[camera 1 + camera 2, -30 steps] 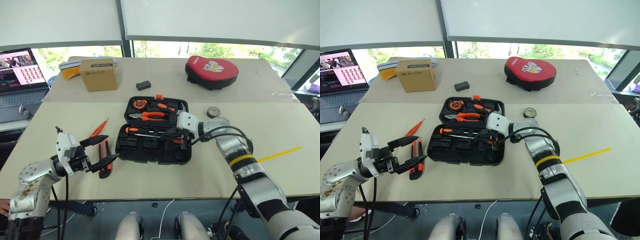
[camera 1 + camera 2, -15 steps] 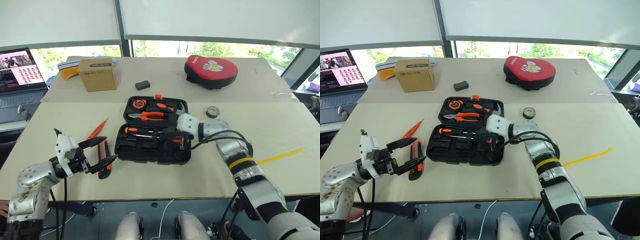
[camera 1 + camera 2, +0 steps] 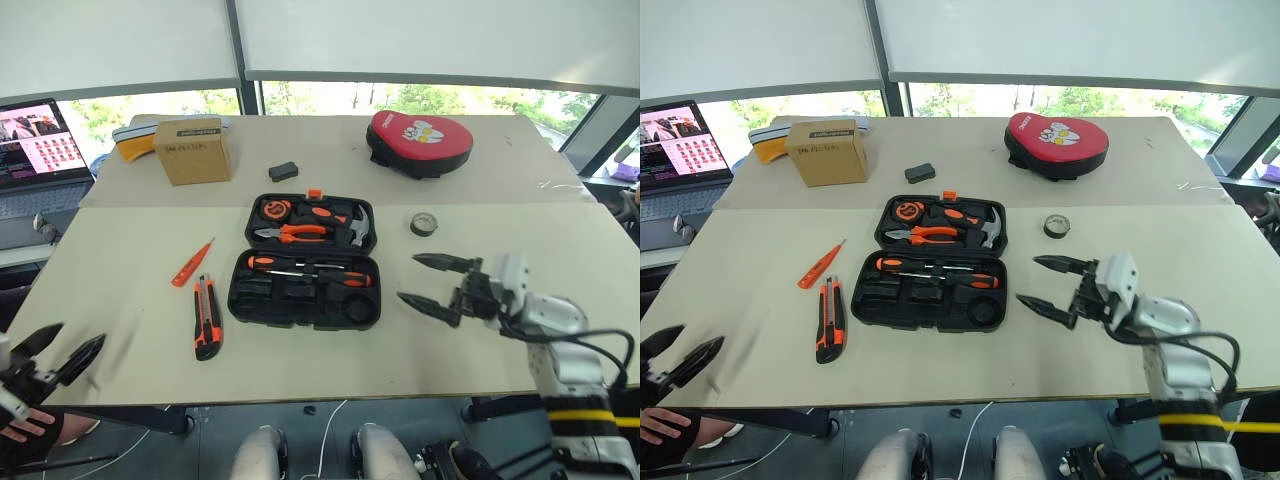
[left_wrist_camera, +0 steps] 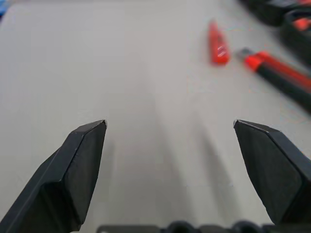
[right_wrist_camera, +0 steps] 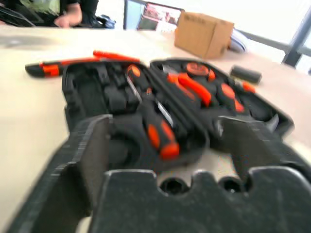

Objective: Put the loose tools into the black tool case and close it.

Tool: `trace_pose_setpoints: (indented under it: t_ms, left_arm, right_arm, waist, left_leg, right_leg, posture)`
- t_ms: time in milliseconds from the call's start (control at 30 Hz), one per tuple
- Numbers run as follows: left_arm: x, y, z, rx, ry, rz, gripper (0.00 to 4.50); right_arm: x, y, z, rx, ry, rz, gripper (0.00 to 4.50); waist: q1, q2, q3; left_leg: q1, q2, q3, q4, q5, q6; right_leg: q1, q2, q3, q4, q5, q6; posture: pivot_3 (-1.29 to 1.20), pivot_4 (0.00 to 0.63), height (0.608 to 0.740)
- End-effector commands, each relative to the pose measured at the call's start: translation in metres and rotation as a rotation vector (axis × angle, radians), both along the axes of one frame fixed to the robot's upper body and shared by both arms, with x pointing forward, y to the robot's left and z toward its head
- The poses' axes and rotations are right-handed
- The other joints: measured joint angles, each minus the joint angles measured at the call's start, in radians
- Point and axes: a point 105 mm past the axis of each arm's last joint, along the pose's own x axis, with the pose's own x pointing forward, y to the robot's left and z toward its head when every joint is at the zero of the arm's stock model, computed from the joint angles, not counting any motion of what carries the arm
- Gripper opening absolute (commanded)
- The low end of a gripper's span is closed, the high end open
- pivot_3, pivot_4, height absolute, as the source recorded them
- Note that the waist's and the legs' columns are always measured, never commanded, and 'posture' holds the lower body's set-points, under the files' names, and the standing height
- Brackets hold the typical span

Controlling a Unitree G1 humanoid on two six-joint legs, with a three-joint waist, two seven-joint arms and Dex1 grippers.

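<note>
Right eye view gives you the right gripper hanging over the bare table just to the right of the case, its two black fingers spread wide and holding nothing. Your left gripper sits at the table's near left corner, also spread and empty. Beside the right gripper, the black plastic clamshell tool case lies open flat on the beige table, and you can see two long orange-and-black-handled screwdrivers lying in its near half, with orange-handled pliers and a steel-headed hammer in the far half. Outside the case, on its left, the orange-and-black utility knife lies on the table, and the thin all-orange tester screwdriver lies just beyond it, apart from it. The small dark tape roll rests on the table to the right of the case's far half, clear of it.
</note>
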Motion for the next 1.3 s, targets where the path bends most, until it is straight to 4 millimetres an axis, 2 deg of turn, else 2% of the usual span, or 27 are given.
trace_pose_setpoints:
  t_ms: [33,200,433,633,833,967,1100,1133,1200,1233,1300]
  left_arm:
    - [0.007,0.000,0.013,0.027,-0.008,-0.014,4.50]
    - [0.045,-0.023,0.023,-0.002,0.047,-0.114,4.50]
    - [0.124,-0.073,0.036,0.009,0.152,-0.227,4.50]
    - [0.175,-0.092,0.035,0.057,0.205,-0.214,4.50]
    - [0.198,-0.103,0.025,0.075,0.239,-0.233,4.50]
    - [0.200,-0.106,0.007,0.102,0.303,-0.247,4.50]
    - [0.201,-0.108,0.006,0.086,0.286,-0.264,3.57]
    - [0.201,-0.110,0.007,0.082,0.273,-0.281,2.97]
    - [0.201,-0.112,0.008,0.074,0.254,-0.297,2.19]
    - [0.201,-0.112,0.009,0.072,0.243,-0.306,1.94]
    - [0.201,-0.109,0.010,0.083,0.226,-0.312,1.10]
  right_arm:
    - [-0.013,-0.001,0.024,0.056,-0.049,0.023,4.49]
    - [-0.014,0.005,0.037,0.073,-0.131,-0.017,4.49]
    - [-0.018,0.026,0.052,0.100,-0.154,0.022,4.49]
    - [-0.017,0.032,0.053,0.109,-0.152,0.009,4.49]
    - [-0.020,0.035,0.051,0.119,-0.152,-0.015,4.49]
    - [-0.023,0.035,0.051,0.121,-0.150,-0.028,4.49]
    - [-0.024,0.034,0.052,0.122,-0.151,-0.039,4.50]
    - [-0.024,0.033,0.051,0.121,-0.150,-0.040,4.50]
    - [-0.025,0.033,0.051,0.120,-0.147,-0.040,4.50]
    - [-0.026,0.033,0.050,0.119,-0.146,-0.040,4.50]
    - [-0.026,0.032,0.050,0.116,-0.145,-0.039,4.50]
  waist:
    - [0.006,0.000,0.000]
    - [0.027,-0.003,0.000]
    - [0.038,-0.005,0.000]
    - [0.027,-0.006,0.001]
    - [0.021,-0.008,0.002]
    - [0.026,-0.008,0.002]
    - [0.029,-0.008,0.002]
    - [0.029,-0.008,0.002]
    - [0.032,-0.008,0.002]
    - [0.033,-0.008,0.002]
    - [0.036,-0.008,0.002]
  left_leg:
    - [0.000,0.000,0.000,0.000,0.000,0.000]
    - [0.001,0.000,0.001,0.000,-0.004,-0.007]
    - [-0.001,-0.001,0.001,0.000,0.001,0.000]
    - [-0.002,-0.001,0.001,0.001,0.001,-0.001]
    - [-0.004,0.000,0.001,0.001,0.001,-0.001]
    - [-0.006,0.000,0.002,0.003,0.001,-0.001]
    - [-0.005,0.000,0.002,0.006,0.001,-0.001]
    - [-0.005,0.000,0.002,0.006,0.001,-0.001]
    - [-0.006,0.000,0.002,0.007,0.001,-0.001]
    - [-0.007,0.000,0.002,0.008,0.001,-0.001]
    - [-0.007,0.000,0.002,0.009,0.001,-0.001]
  right_leg:
    - [0.000,0.000,0.000,0.000,0.000,0.000]
    - [0.000,-0.001,-0.002,0.000,0.000,0.000]
    - [0.000,0.003,-0.001,0.000,0.000,0.000]
    - [-0.001,0.009,0.000,0.000,0.000,0.001]
    - [-0.002,0.012,0.001,0.000,0.000,0.001]
    - [-0.002,0.013,0.000,0.001,0.000,0.001]
    - [-0.001,0.013,0.000,0.003,0.000,0.001]
    - [-0.001,0.013,0.000,0.003,0.000,0.001]
    - [-0.001,0.012,0.000,0.003,0.000,0.001]
    - [-0.001,0.012,0.000,0.003,0.000,0.001]
    - [-0.001,0.012,-0.001,0.003,0.000,0.001]
  posture:
    - [0.00,0.150,0.740]
    - [0.00,0.150,0.740]
    - [0.00,0.150,0.740]
    - [0.00,0.150,0.740]
    - [0.00,0.150,0.740]
    - [0.00,0.150,0.740]
    - [0.00,0.150,0.740]
    - [0.00,0.150,0.740]
    - [0.00,0.150,0.740]
    - [0.00,0.150,0.740]
    - [0.00,0.150,0.740]
